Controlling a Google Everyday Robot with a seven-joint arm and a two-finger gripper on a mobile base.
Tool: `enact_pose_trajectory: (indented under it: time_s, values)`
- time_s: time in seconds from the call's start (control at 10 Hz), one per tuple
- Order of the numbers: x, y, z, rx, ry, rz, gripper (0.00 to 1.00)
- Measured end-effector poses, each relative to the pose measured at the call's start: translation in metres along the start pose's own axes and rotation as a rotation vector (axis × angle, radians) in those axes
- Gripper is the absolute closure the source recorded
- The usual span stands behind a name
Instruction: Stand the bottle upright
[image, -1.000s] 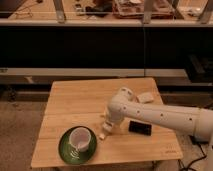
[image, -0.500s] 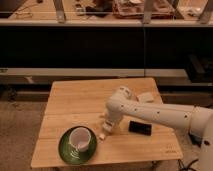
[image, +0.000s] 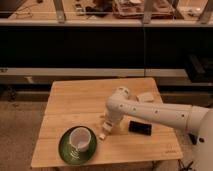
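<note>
The bottle (image: 146, 97) is a whitish, slim shape lying on the wooden table (image: 75, 102) towards its back right, partly hidden behind my arm. My white arm (image: 160, 115) reaches in from the right, bends at a round joint, and points down. The gripper (image: 106, 123) hangs low over the table's middle, left of the bottle and apart from it. It is just above and right of a small white block (image: 102, 135).
A green plate (image: 65, 150) with a white cup (image: 80, 137) sits at the front left. A black rectangle (image: 140, 128) lies right of the gripper under my arm. Dark shelving (image: 100, 45) stands behind the table.
My arm has shifted only slightly; the gripper stays low near the small white block. The bottle, cup and black rectangle have not moved.
</note>
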Motion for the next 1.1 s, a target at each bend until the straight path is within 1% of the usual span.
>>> enact_pose_trajectory:
  time_s: [0.2,0.4,0.5,0.6,0.7,0.8,1.0,1.1]
  values:
    - [-0.003,-0.004,0.002,-0.007,0.014,-0.015,0.2]
    - [-0.012,-0.011,0.005,-0.009,0.019,-0.033,0.2]
    - [-0.014,-0.012,0.007,-0.01,0.019,-0.038,0.23]
    - [-0.017,-0.014,0.008,-0.011,0.018,-0.042,0.32]
    - [-0.02,-0.015,0.009,-0.011,0.016,-0.048,0.46]
    - [-0.021,-0.015,0.01,-0.012,0.014,-0.051,0.54]
    - [-0.024,-0.017,0.006,-0.008,0.018,-0.067,0.76]
    - [-0.025,-0.018,0.003,-0.005,0.023,-0.076,0.83]
